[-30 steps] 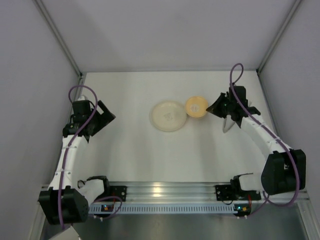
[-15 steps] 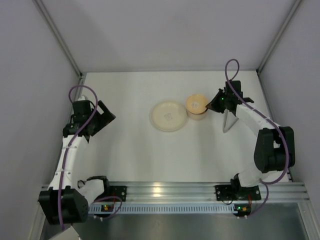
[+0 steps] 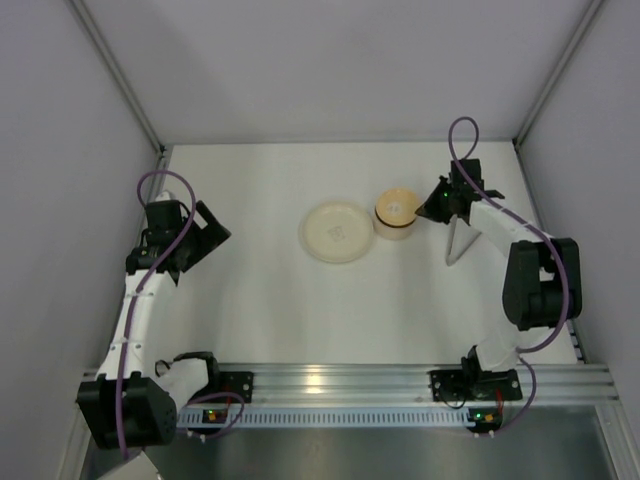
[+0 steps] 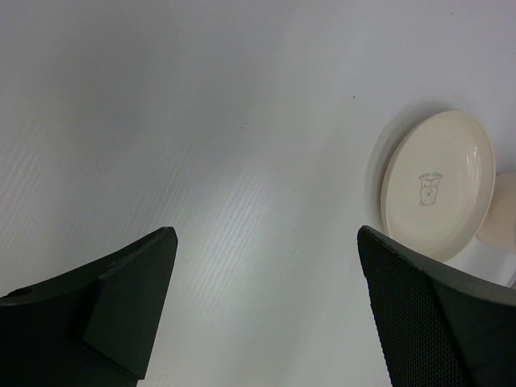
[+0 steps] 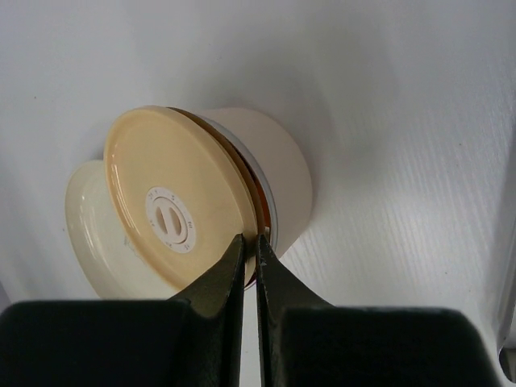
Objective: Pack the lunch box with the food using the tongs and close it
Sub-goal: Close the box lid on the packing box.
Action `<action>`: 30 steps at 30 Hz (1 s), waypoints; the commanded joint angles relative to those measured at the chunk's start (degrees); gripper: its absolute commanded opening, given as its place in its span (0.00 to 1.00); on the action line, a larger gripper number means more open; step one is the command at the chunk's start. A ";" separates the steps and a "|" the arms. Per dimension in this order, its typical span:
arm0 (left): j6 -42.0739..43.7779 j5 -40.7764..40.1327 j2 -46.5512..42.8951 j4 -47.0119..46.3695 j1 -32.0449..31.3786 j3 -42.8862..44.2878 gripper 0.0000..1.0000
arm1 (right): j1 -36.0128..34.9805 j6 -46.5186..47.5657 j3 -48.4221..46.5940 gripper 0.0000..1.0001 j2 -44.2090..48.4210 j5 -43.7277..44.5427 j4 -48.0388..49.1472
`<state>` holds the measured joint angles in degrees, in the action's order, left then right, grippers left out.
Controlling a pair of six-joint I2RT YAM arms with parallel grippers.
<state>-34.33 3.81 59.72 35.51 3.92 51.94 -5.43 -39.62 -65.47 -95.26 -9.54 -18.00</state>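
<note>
The lunch box (image 3: 396,228) stands right of the plate, its cream wall (image 5: 282,157) showing in the right wrist view. The tan lid (image 5: 173,201) leans on the box's rim, slightly tilted, and covers the opening (image 3: 397,207). My right gripper (image 5: 251,240) is shut on the lid's near edge, and reaches the box from the right (image 3: 424,212). The grey tongs (image 3: 458,243) lie on the table under the right arm. The food is hidden. My left gripper (image 4: 266,235) hangs open and empty over bare table, far to the left (image 3: 207,232).
A wide cream plate (image 3: 338,232) with a small print lies just left of the box, also visible in the left wrist view (image 4: 439,181) and behind the lid (image 5: 85,234). White walls enclose the table on three sides.
The right arm has reached forward and shifted the lid slightly at the lunch box. The left arm has not moved.
</note>
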 commanded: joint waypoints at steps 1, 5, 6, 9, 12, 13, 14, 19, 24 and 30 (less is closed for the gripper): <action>0.84 -0.65 -0.31 -2.46 -0.14 0.26 0.99 | 0.95 1.03 -3.52 0.00 -1.59 0.40 3.85; 0.84 -0.74 -0.31 -2.46 -0.14 0.26 0.99 | 0.95 1.03 -3.61 0.00 -2.38 -0.12 4.11; 0.84 -0.74 -0.31 -2.46 -0.14 0.26 0.99 | 0.86 1.12 -3.78 0.00 -2.73 -0.13 4.20; 0.84 -0.65 -0.22 -2.46 -0.14 0.35 0.98 | 0.95 1.56 -4.31 0.00 -3.44 -0.57 3.67; 0.84 -0.65 -0.22 -2.46 -0.14 0.26 0.99 | 0.95 1.73 -4.40 0.00 -3.70 -0.74 3.59; 0.84 -0.56 -0.22 -2.46 -0.23 0.26 0.98 | 0.95 1.91 -4.40 0.00 -3.79 -1.00 3.59; 0.84 -0.56 -0.14 -2.46 -0.14 0.26 0.99 | 0.95 2.00 -4.40 0.00 -3.88 -1.18 3.41; 0.84 -0.47 -0.13 -2.46 -0.14 0.26 0.98 | 0.95 2.79 -4.49 0.00 -3.44 -2.32 1.92; 0.75 -0.39 -0.22 -2.46 -0.06 0.18 0.99 | 0.95 2.97 -4.22 0.00 -2.56 -3.38 1.21; 0.75 -0.30 -0.40 -2.55 -0.14 0.09 0.99 | 0.86 3.14 -4.14 0.00 -1.59 -3.99 0.33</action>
<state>-34.33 3.62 59.75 35.51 3.90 51.94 -5.17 -37.45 -66.92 -98.45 -11.99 -18.33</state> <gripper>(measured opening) 0.985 0.020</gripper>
